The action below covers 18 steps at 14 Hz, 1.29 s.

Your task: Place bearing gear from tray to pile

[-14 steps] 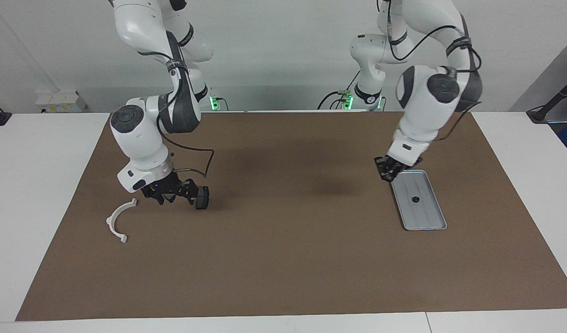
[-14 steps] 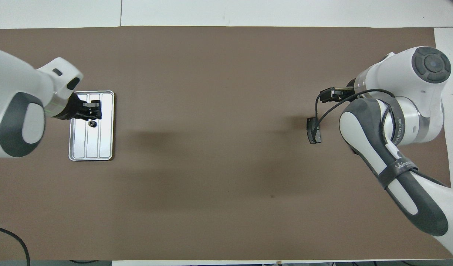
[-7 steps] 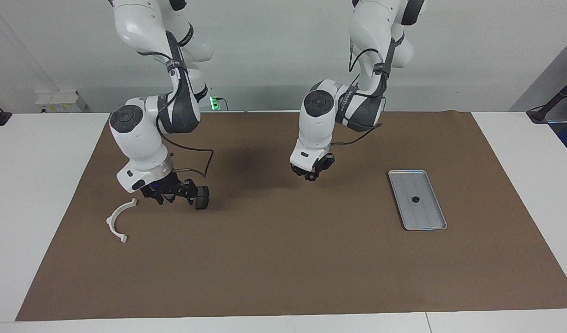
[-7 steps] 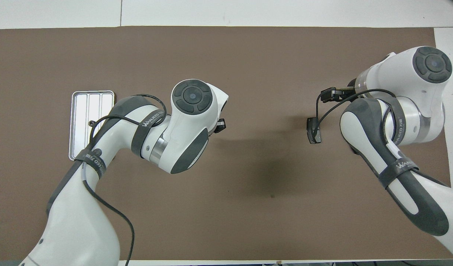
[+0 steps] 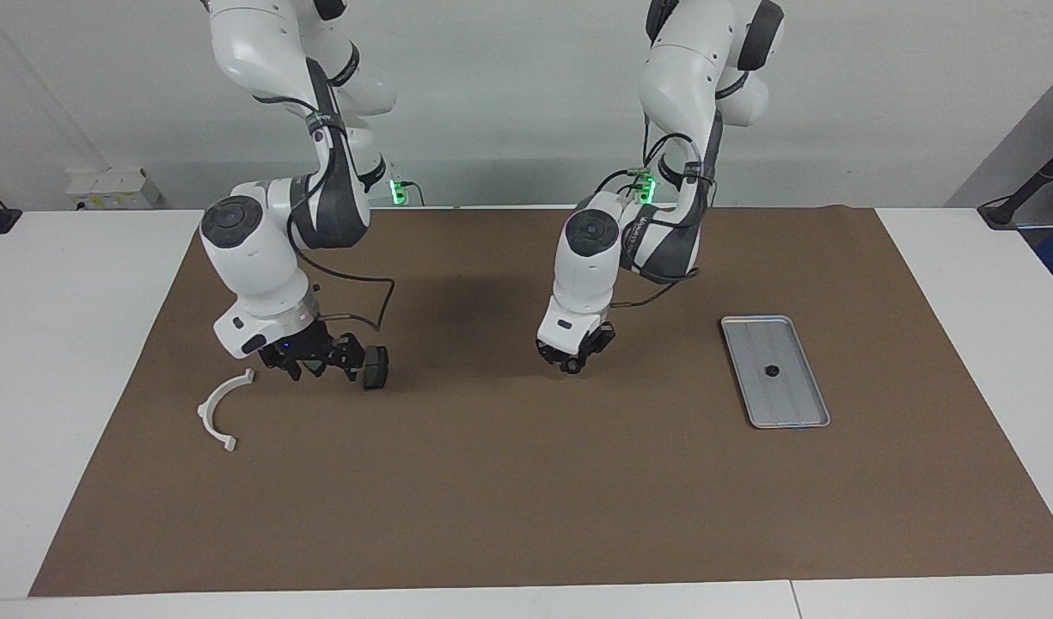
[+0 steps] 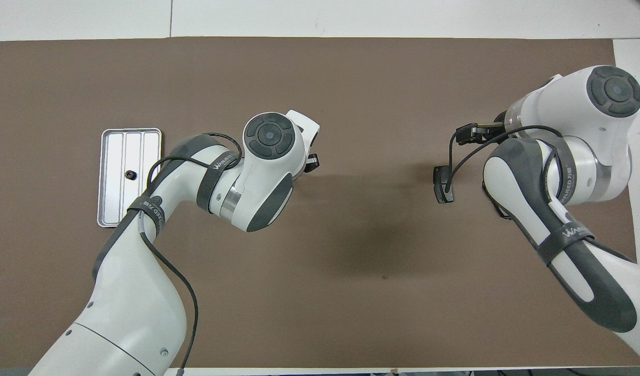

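Note:
The silver ridged tray (image 5: 788, 404) lies on the brown mat toward the left arm's end, also in the overhead view (image 6: 142, 201). A small dark bearing gear (image 5: 773, 371) lies in its middle (image 6: 131, 175). The white half-ring bracket (image 5: 219, 410) lies toward the right arm's end; the right arm hides it in the overhead view. No dark brake-pad pieces show. My left gripper (image 5: 572, 363) hangs low over the mat's middle (image 6: 312, 163), away from the tray. My right gripper (image 5: 307, 365) hangs low beside the bracket (image 6: 468, 133).
A small dark block on a cable (image 5: 373, 368) hangs by my right gripper, just above the mat (image 6: 443, 185). The brown mat (image 5: 526, 499) covers most of the white table.
My left arm swung from the tray's near end to over the mat's middle, then dropped much lower. The gear stayed in the tray. The right arm hardly moved.

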### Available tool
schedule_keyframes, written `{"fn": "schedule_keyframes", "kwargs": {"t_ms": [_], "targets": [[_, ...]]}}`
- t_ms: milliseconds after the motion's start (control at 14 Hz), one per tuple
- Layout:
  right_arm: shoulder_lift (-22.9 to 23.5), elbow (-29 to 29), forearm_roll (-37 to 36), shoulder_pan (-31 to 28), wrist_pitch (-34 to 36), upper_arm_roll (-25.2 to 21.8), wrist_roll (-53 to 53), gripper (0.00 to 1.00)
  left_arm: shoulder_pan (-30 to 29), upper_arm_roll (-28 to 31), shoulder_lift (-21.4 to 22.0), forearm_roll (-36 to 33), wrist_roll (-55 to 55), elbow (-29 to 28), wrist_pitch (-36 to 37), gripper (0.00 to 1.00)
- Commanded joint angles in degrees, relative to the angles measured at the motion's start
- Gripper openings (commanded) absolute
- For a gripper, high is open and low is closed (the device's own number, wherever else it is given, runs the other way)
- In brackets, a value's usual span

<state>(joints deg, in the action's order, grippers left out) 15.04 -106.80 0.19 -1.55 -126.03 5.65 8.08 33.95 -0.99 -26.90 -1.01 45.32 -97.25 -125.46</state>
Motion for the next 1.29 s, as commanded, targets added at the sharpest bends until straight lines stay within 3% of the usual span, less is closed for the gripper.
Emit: {"fn": "schedule_keyframes", "kwargs": {"t_ms": [0,714,786,857,929,1071,1214], "targets": [[-0.63,-1.04,0.52,-1.0,-0.27,0.5,0.09,1.0,0.33,0.11,0.71,-0.92,0.91,-2.68,-2.86,0.0],[-0.81,-1.48,0.52,-0.74,-0.27,0.5,0.18,1.0,0.59,0.2,1.23,-1.36,1.18,-7.08,-6.73,0.0],[-0.81,-1.48,0.52,-0.74,-0.27,0.5,0.18,1.0,0.51,0.2,1.32,-1.36,1.18,-6.99,-6.55,0.32],[-0.81,-1.48,0.52,-0.65,-0.19,0.5,0.27,1.0,0.42,0.2,1.32,-1.36,1.0,-6.73,-5.94,0.93],[-0.81,-1.48,0.52,-0.65,-0.19,0.5,0.27,1.0,0.07,0.2,1.41,-1.36,0.65,-6.29,-4.63,1.0],[-0.81,-1.48,0.52,-0.56,-0.19,0.5,0.36,1.0,-2.11,0.2,2.19,-1.28,-0.57,-3.05,1.85,1.0],[-0.89,-1.48,0.52,-0.3,-0.01,0.5,0.36,1.0,-6.51,-0.24,7.0,0.21,-7.75,-1.98,8.89,1.0]]}}
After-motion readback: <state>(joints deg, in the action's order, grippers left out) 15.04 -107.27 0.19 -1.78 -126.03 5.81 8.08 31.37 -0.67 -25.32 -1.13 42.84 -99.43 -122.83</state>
